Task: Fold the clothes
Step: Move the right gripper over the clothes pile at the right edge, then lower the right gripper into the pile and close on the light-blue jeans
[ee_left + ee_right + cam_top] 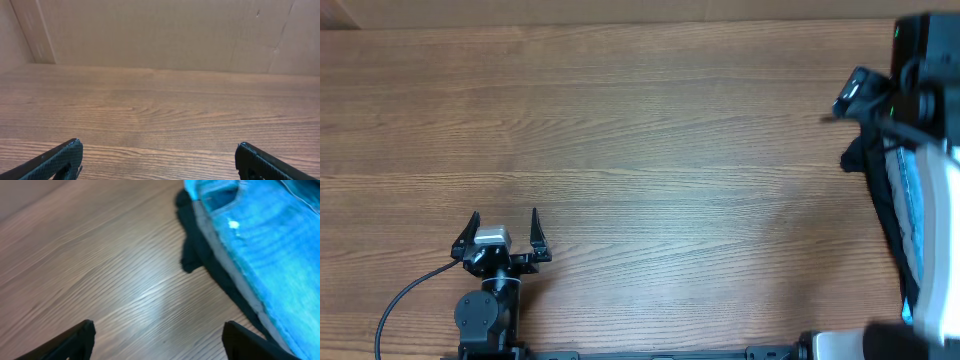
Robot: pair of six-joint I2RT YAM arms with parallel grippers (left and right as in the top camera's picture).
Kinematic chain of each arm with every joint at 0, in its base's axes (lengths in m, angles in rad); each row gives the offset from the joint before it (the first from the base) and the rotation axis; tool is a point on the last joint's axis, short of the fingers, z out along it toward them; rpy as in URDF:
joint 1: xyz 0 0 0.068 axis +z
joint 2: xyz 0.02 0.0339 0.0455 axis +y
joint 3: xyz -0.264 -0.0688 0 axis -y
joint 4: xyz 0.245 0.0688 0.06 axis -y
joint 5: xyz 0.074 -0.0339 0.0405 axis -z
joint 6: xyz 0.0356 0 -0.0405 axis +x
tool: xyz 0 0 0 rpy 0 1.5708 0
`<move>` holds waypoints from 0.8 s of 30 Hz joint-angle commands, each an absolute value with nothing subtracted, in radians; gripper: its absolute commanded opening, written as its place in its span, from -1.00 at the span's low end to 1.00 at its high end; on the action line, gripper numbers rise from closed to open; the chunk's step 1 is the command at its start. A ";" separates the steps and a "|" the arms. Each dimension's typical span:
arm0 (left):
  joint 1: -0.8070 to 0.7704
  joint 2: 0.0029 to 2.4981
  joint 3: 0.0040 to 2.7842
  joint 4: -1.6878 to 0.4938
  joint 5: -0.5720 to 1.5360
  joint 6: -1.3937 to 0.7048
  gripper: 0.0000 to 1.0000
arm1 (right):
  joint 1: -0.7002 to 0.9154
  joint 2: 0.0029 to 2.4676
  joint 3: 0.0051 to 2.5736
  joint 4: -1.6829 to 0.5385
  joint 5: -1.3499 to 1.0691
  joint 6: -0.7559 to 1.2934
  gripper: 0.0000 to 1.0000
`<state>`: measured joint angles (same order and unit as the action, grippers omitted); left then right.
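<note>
Clothes lie heaped at the table's 3 o'clock edge, partly cut off in the overhead view. From the right wrist I can see faded blue jeans on top, a black garment spreading out from under them, and a grey strip showing between the two. The right gripper hangs over bare wood just beside the heap, with the jeans at its 2 o'clock. Its jaws are well apart with nothing between them. The left gripper sits at 7 o'clock on the wooden table, well apart from the clothes. It points toward 12 o'clock, fingers spread wide and empty.
</note>
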<state>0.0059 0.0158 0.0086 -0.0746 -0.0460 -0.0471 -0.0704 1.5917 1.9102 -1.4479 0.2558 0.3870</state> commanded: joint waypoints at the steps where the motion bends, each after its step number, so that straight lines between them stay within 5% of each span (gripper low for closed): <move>1: -0.001 0.007 0.005 -0.071 -0.055 -0.022 1.00 | -0.165 1.682 2.030 -1.452 0.294 0.387 0.53; 9: -0.001 0.007 0.005 -0.071 -0.055 -0.022 1.00 | -0.360 1.756 2.036 -1.328 0.295 0.391 0.08; 24: -0.001 0.007 0.005 -0.071 -0.055 -0.022 1.00 | -0.496 1.929 2.035 -1.080 0.299 0.389 0.01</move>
